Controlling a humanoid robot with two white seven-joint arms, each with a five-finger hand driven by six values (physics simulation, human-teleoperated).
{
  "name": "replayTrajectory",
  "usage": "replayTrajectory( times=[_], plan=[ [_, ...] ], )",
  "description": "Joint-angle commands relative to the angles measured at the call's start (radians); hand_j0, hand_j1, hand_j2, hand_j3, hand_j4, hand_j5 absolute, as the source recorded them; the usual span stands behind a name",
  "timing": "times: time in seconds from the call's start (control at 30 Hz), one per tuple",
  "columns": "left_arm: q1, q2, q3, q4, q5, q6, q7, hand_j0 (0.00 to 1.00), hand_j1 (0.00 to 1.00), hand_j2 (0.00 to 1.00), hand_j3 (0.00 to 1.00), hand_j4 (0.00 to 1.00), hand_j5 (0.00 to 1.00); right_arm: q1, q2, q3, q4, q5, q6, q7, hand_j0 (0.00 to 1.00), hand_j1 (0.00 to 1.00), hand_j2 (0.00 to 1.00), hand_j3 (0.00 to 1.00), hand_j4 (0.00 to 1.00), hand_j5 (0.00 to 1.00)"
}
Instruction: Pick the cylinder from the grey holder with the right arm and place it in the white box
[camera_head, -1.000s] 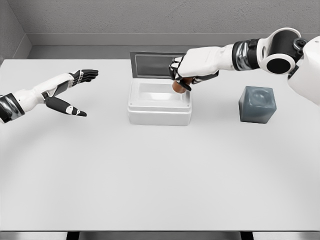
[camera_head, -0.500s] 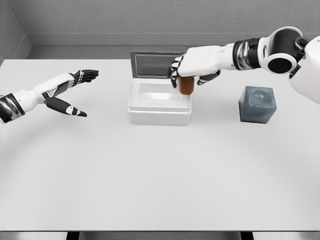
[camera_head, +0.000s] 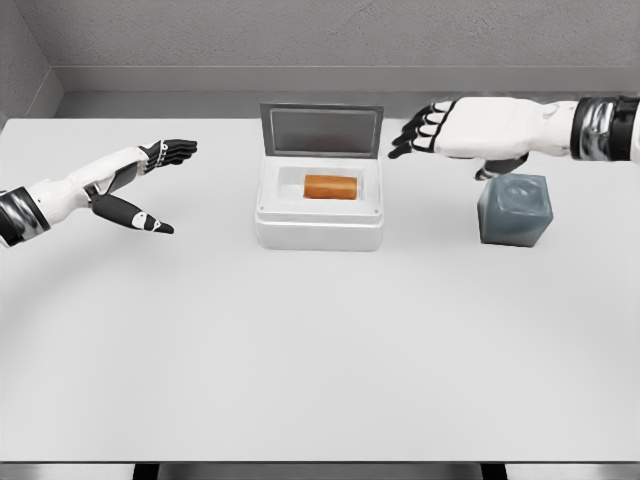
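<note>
The cylinder is lying on its side inside the white box, roughly centred on the box floor and running left to right, with the lid standing open at the far edge. The right hand is hovering to the right of the box, above the grey holder, with fingers spread and holding nothing; it is touching neither the box nor the cylinder. The holder's recess is showing empty. The left hand is resting in the air over the left side of the counter, fingers extended, holding nothing. By the look of it the placing is done and the step in hand is clearing the arm away. To do that well, the right hand should be travelling up and to the right, keeping its fingers open so they are not catching the lid or the box rim, and keeping enough height over the holder so the forearm is not knocking it. There is no call to reach back in: the cylinder is sitting flat and looks settled
</note>
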Motion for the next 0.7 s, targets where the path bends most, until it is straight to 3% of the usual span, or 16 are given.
replayTrajectory(
  times=[0.0,0.17,0.23,0.33,0.43,0.53,0.6,0.67],
  plan=[
    [0.000,0.001,0.001,-0.001,0.008,0.001,0.000,1.00,1.00,1.00,1.00,1.00,1.00,0.006,-0.106,-0.139,-0.006,-0.007,-0.001,-0.001,1.00,1.00,1.00,1.00,1.00,1.00],
    [-0.012,0.002,0.001,-0.010,0.016,0.003,0.000,1.00,1.00,1.00,1.00,1.00,1.00,0.052,-0.194,-0.157,-0.005,-0.007,-0.001,-0.001,1.00,1.00,1.00,1.00,1.00,1.00],
    [-0.044,-0.015,0.016,-0.027,0.082,0.018,0.000,1.00,1.00,1.00,1.00,1.00,1.00,0.066,-0.192,-0.154,-0.005,-0.007,-0.001,-0.001,1.00,1.00,1.00,1.00,1.00,1.00],
    [-0.060,-0.073,0.042,-0.018,0.074,0.069,0.000,1.00,1.00,1.00,1.00,1.00,1.00,0.080,-0.192,-0.154,-0.006,-0.007,-0.001,-0.001,1.00,1.00,1.00,1.00,1.00,1.00],
    [-0.178,-0.200,0.038,0.228,0.060,0.086,0.000,1.00,1.00,1.00,1.00,1.00,1.00,0.080,-0.191,-0.153,-0.009,-0.007,-0.001,-0.001,1.00,1.00,1.00,1.00,1.00,1.00],
    [-0.236,-0.337,0.041,0.398,-0.075,0.074,0.000,1.00,1.00,1.00,1.00,1.00,1.00,0.088,-0.194,-0.151,-0.023,-0.007,-0.001,-0.001,1.00,1.00,1.00,1.00,1.00,1.00],
    [-0.238,-0.380,0.045,0.459,-0.121,0.051,0.000,1.00,1.00,1.00,1.00,1.00,1.00,0.088,-0.194,-0.150,-0.028,-0.007,-0.001,-0.001,1.00,1.00,1.00,1.00,1.00,1.00],
    [-0.234,-0.398,0.045,0.464,-0.147,0.028,0.000,1.00,1.00,1.00,1.00,1.00,1.00,0.092,-0.194,-0.150,-0.031,-0.007,-0.001,-0.001,1.00,1.00,1.00,1.00,1.00,1.00]
  ],
)
